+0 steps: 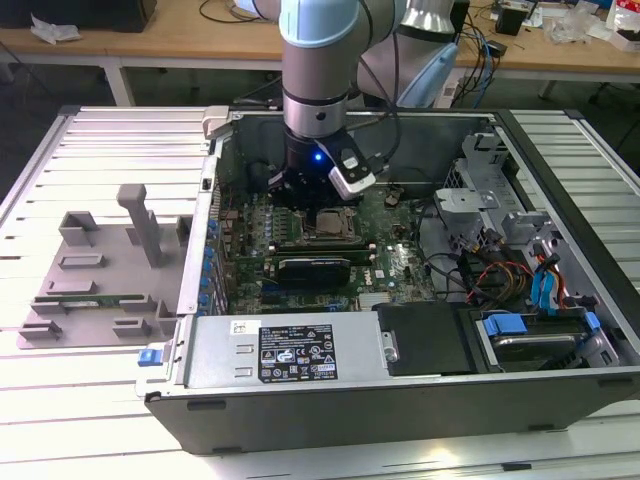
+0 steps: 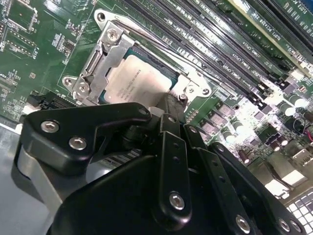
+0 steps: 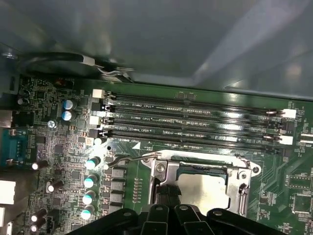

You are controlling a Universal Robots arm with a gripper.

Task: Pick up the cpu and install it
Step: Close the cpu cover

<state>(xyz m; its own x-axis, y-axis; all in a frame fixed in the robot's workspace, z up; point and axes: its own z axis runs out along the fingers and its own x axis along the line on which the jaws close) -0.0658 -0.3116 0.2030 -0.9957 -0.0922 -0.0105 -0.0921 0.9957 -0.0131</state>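
Note:
The cpu (image 1: pixel 322 222) (image 2: pixel 137 81) (image 3: pixel 203 188) is a flat silvery square lying level in the socket on the green motherboard inside the open computer case (image 1: pixel 215 190). The metal socket frame (image 2: pixel 100 54) (image 3: pixel 159 169) stands around it, and its thin lever (image 3: pixel 122 159) sticks out sideways. My gripper (image 1: pixel 318 200) (image 2: pixel 168 104) (image 3: pixel 167 192) hangs straight over the socket. Its black fingertips are drawn together and reach down at one edge of the cpu, with nothing between them. The linkage hides part of the chip in both wrist views.
Black memory slots (image 3: pixel 195 120) run just beside the socket. Capacitors (image 3: pixel 90 181) stand near the lever. A grey fixture tray (image 1: pixel 95 270) lies outside the case at the exterior view's left. The power supply (image 1: pixel 290 350), drive cage (image 1: pixel 490 170) and loose cables (image 1: pixel 470 275) crowd the case.

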